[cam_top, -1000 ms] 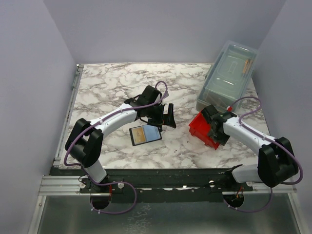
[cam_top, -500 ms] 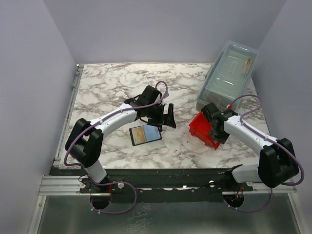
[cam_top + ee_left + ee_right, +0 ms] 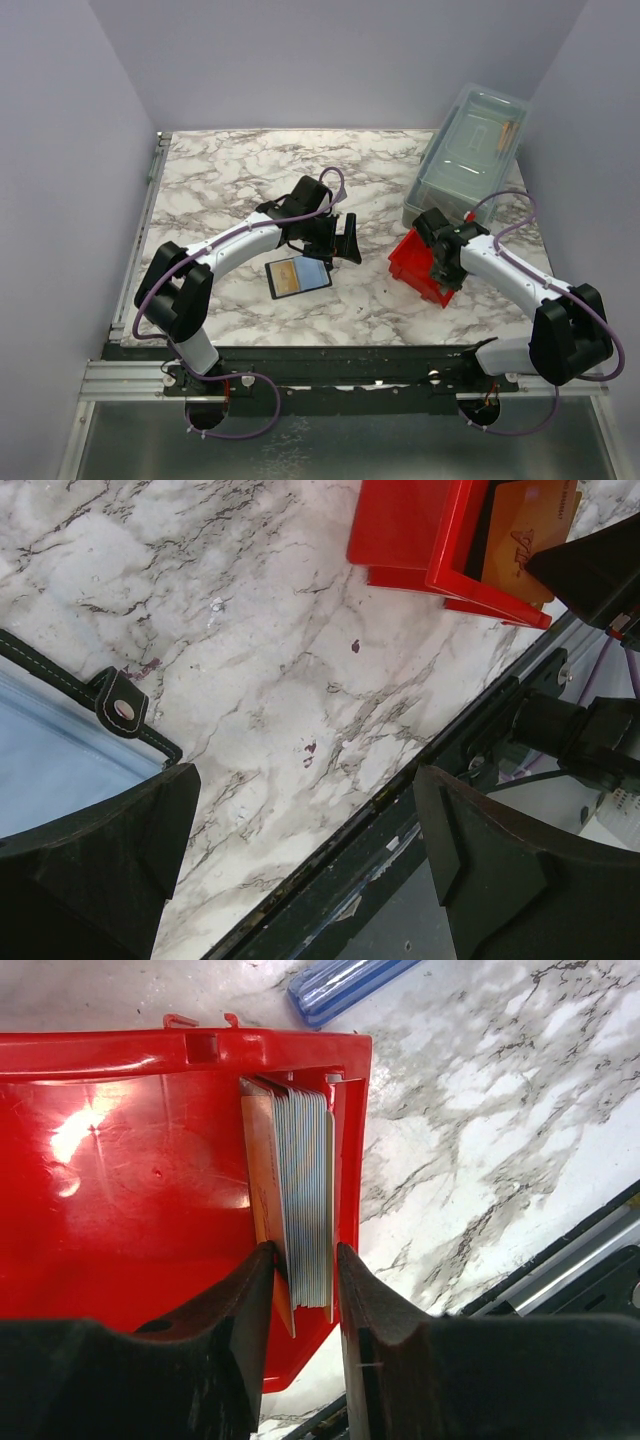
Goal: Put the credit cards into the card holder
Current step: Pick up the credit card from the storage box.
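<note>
The card holder (image 3: 298, 276) lies open and flat on the desk (image 3: 220, 180) toward the left of centre, its pale blue-grey inner panel turned up, so a card can be slid in from above. The left gripper (image 3: 340, 240) hovers just beside its far right corner with the jaws wide apart and nothing between them. In the left wrist view a stitched edge and snap tab of the holder (image 3: 60, 760) show by one finger, which suggests this arm waits to pin or steady the wallet.

Further right stands the red bin (image 3: 412, 262), tipped so that its open side faces the right arm. The credit cards (image 3: 300, 1210) are inside it, stacked on edge against one wall, an orange-gold face outermost. Packed upright like this, they offer thin edges to pinch. The right gripper (image 3: 303, 1252) reaches into the bin with its jaws narrowly apart, one on each side of the stack. Whether they already press on the cards cannot be told. Taking one card rather than the whole pack looks like the hard part.

The clear lidded box (image 3: 470, 150) sits at the far right corner, out of play.
</note>
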### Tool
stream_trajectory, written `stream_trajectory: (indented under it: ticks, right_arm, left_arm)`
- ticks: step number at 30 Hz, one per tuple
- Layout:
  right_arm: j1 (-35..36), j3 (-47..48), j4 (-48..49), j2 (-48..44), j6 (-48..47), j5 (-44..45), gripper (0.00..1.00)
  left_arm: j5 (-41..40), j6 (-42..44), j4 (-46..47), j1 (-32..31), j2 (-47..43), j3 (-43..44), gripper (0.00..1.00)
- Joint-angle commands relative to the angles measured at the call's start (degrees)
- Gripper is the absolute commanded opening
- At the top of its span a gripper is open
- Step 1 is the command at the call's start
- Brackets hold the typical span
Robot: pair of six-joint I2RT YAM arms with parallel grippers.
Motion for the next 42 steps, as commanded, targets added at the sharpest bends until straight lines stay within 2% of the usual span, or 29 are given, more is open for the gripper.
stream_trajectory:
  ticks: [1, 8, 18, 23, 25, 29, 36, 42]
  right_arm:
    - [-0.2, 1.3, -2.1, 0.6, -0.6, 0.4, 0.31]
    - [-0.3, 1.4, -1.9, 0.5, -0.8, 0.9, 0.23]
    - [-0.3, 0.5, -0.9, 0.8, -0.8, 0.6, 0.06]
    - [-0.2, -0.1, -1.4, 0.2, -0.6, 0.2, 0.11]
    - [-0.2, -0.4, -1.1, -0.5, -0.4, -0.4, 0.19]
    - [-0.2, -1.7, -0.8, -1.9, 0.6, -0.8, 0.23]
    - [-0.3, -5.4, 2.0, -3.6, 2.5, -1.6, 0.23]
    - [-0.3, -7.0, 4.5, -3.4, 3.1, -2.3, 0.23]
  left_arm:
    - [1.5, 0.9, 0.7, -0.3, 0.7, 0.0, 0.96]
    - [1.6, 0.9, 0.6, -0.3, 0.7, 0.0, 0.96]
    - [1.6, 0.9, 0.6, -0.3, 0.6, 0.0, 0.96]
    - [1.7, 1.0, 0.7, -0.3, 0.8, 0.0, 0.96]
    - [1.7, 1.0, 0.7, -0.3, 0.9, 0.1, 0.96]
    - [2.1, 0.6, 0.7, -0.3, 1.1, 0.0, 0.96]
    - [6.1, -5.6, 3.7, -2.4, 3.9, 2.1, 0.96]
    - [-2.4, -14.8, 10.9, -6.5, 6.2, 3.5, 0.95]
